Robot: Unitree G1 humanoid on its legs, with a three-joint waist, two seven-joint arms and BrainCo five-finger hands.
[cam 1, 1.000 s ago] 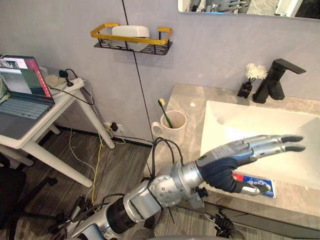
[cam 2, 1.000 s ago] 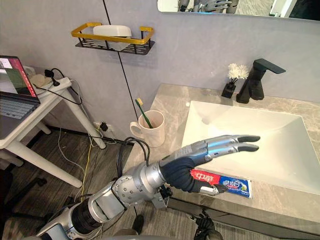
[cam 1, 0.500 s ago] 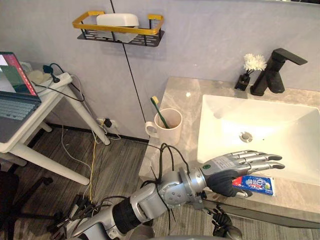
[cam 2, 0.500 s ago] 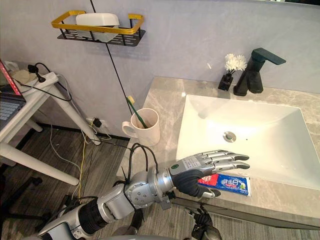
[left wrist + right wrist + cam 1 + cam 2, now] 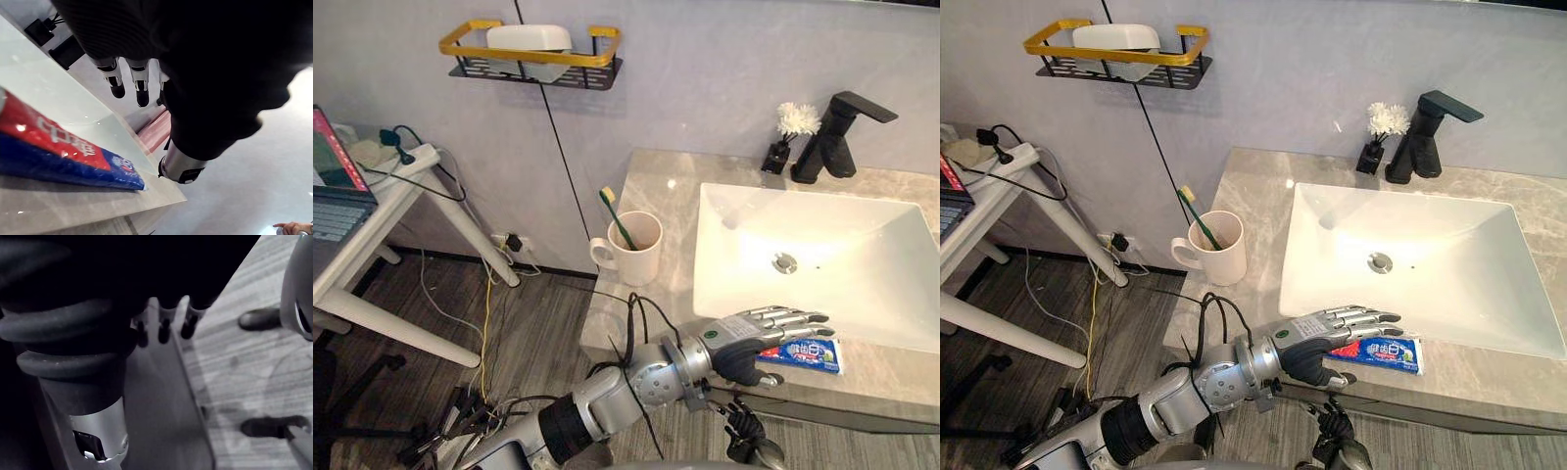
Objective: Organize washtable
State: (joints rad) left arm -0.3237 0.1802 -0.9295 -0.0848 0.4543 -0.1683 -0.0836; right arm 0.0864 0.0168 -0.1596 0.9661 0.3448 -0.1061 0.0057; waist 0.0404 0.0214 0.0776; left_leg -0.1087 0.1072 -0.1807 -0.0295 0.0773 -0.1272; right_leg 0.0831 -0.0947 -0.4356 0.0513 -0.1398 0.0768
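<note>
A red and blue toothpaste tube [image 5: 800, 353] lies flat on the counter's front strip, just before the white sink [image 5: 724, 284]. My left hand [image 5: 751, 334] hovers low over the tube's left end, open, fingers straight and pointing right. In the left wrist view the tube [image 5: 54, 147] lies under the fingers [image 5: 117, 81], and the thumb [image 5: 178, 165] is past its end, not gripping. A cream mug [image 5: 636, 250] with a green toothbrush [image 5: 612, 211] stands on the counter's left part. My right hand [image 5: 164, 328] hangs relaxed and open above the wood floor.
A black faucet [image 5: 837, 132] and a small vase of white flowers [image 5: 788, 132] stand behind the sink. A yellow-railed wall shelf [image 5: 530, 57] carries a white soap dish. A white side table [image 5: 372, 220] with cables is at the left. A person's hand [image 5: 293, 227] shows far off.
My left hand has come down from above the sink's front to just over the toothpaste tube. The camera has shifted too; the tube, mug and faucet stay put.
</note>
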